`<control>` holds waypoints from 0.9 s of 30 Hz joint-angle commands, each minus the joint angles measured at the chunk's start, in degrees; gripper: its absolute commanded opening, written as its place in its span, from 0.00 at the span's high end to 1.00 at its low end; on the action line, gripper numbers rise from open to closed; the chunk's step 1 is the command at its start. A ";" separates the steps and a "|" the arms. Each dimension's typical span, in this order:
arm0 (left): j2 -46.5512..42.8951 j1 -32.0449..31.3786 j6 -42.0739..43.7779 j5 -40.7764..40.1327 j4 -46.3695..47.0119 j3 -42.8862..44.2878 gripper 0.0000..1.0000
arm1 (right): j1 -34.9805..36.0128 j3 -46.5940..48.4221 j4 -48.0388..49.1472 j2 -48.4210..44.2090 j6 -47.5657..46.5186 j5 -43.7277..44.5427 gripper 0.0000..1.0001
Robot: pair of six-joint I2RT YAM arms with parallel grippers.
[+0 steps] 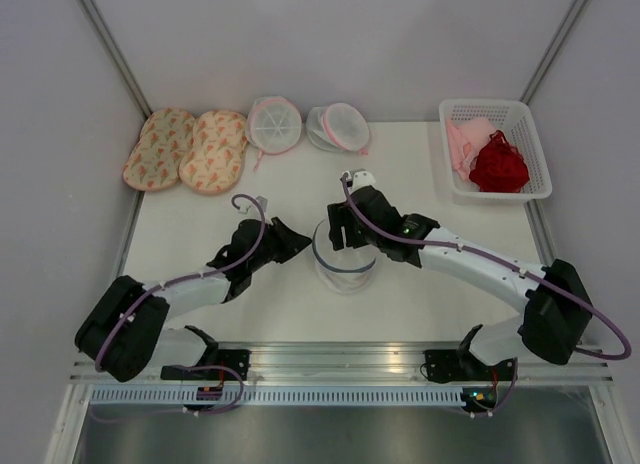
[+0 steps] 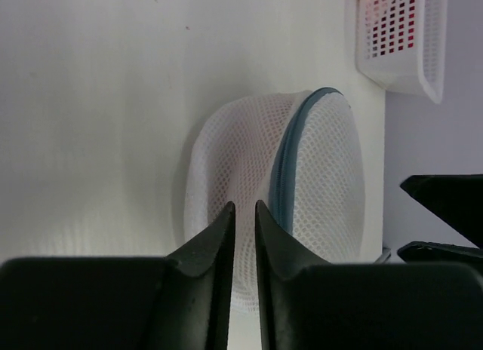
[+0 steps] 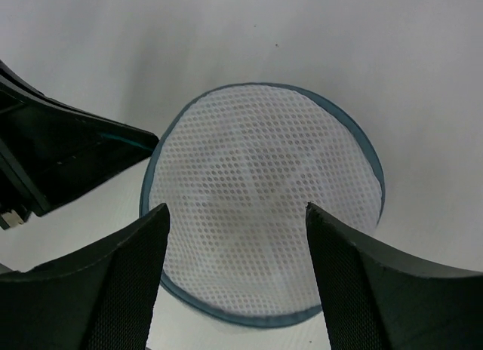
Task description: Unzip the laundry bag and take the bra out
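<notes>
The laundry bag (image 1: 345,262), a round white mesh dome with a dark grey zipper rim, lies on the white table between both arms. My left gripper (image 1: 300,242) is at its left edge. In the left wrist view its jaws are nearly together, holding nothing, with the bag's mesh (image 2: 317,176) just beyond the tips (image 2: 241,207). My right gripper (image 1: 347,224) hovers over the far side of the bag. It is open (image 3: 236,210), its fingers spread wide above the dome (image 3: 264,184) with nothing held. The bra is hidden.
A white basket (image 1: 532,144) at the back right holds a dark red garment (image 1: 498,164) and a pale pink cloth (image 1: 462,144); it also shows in the left wrist view (image 2: 400,33). Two pink-trimmed mesh pouches (image 1: 273,122) (image 1: 338,127) and two floral pads (image 1: 160,147) (image 1: 213,151) line the back.
</notes>
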 commanded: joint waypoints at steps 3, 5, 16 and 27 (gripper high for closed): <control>11.86 0.15 -4.47 10.62 19.84 0.36 0.85 | -0.17 3.23 6.71 5.06 2.60 -0.45 0.24; 15.49 0.06 -7.37 12.31 24.87 -0.52 0.88 | -0.17 2.97 5.92 6.90 3.92 -0.19 0.24; 30.71 0.06 -17.05 16.97 48.80 -4.22 0.94 | -0.09 -2.65 7.67 11.40 6.56 0.52 0.92; 31.15 0.06 -19.24 17.15 55.38 -5.00 0.98 | -0.09 -3.97 8.28 11.04 6.21 0.87 1.00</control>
